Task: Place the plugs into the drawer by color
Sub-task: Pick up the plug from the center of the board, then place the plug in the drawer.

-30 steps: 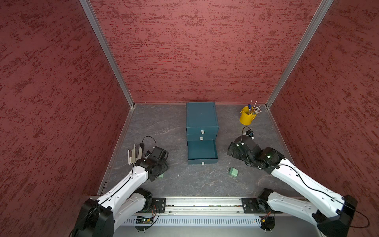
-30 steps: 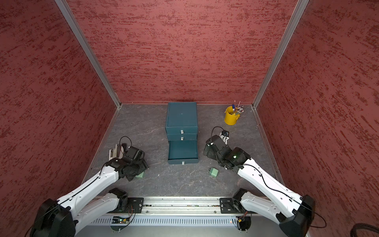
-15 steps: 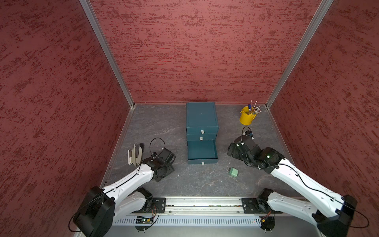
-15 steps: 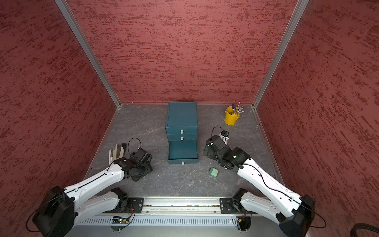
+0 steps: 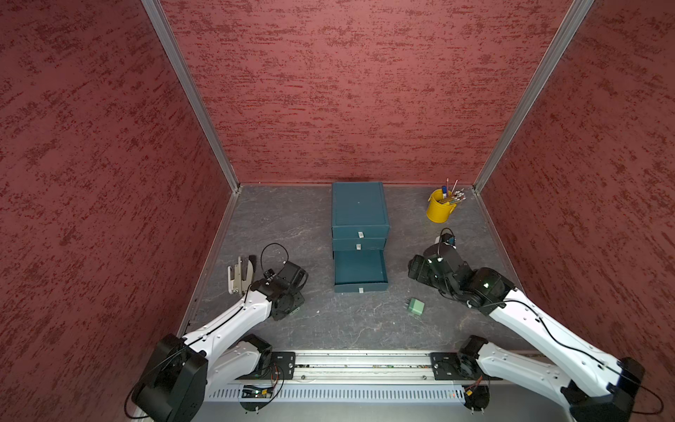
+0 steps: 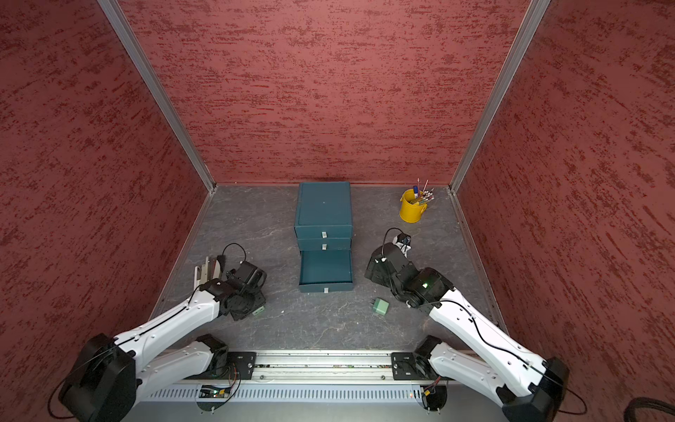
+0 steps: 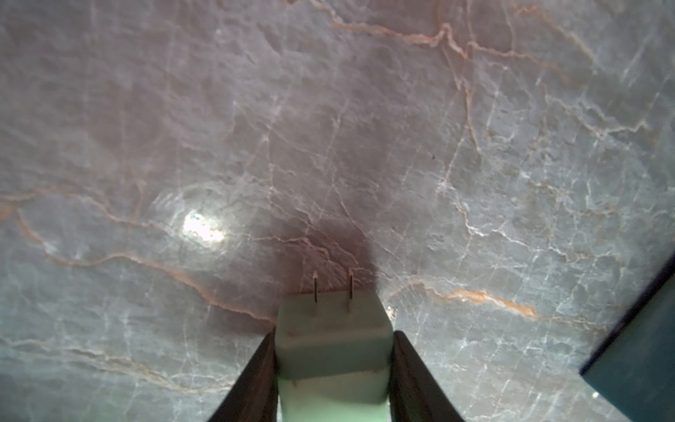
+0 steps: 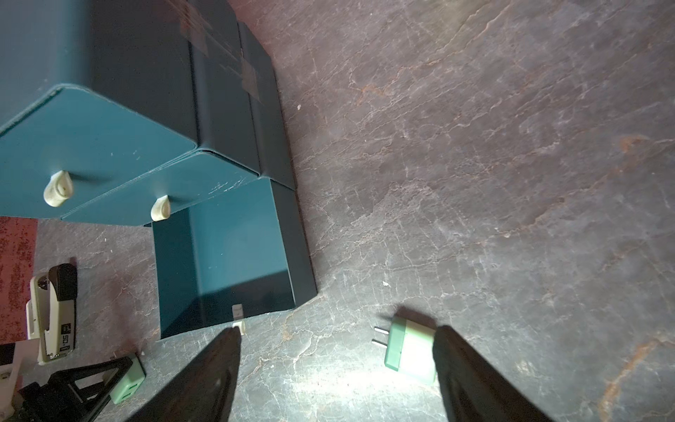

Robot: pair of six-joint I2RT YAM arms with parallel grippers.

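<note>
The left gripper [image 7: 334, 335] has a sage green plug [image 7: 330, 347] between its two dark jaws, one pressed against each side of the plug's boxy body. Two short metal prongs [image 7: 350, 288] stick out of the face turned away from the camera. Beyond it lies the grey marbled desk [image 7: 475, 146], veined in white and orange, with a bright glare spot [image 7: 202, 228] and a dark shadow around the prongs. A corner of the dark teal drawer chest [image 7: 639, 347] shows at one edge.
</note>
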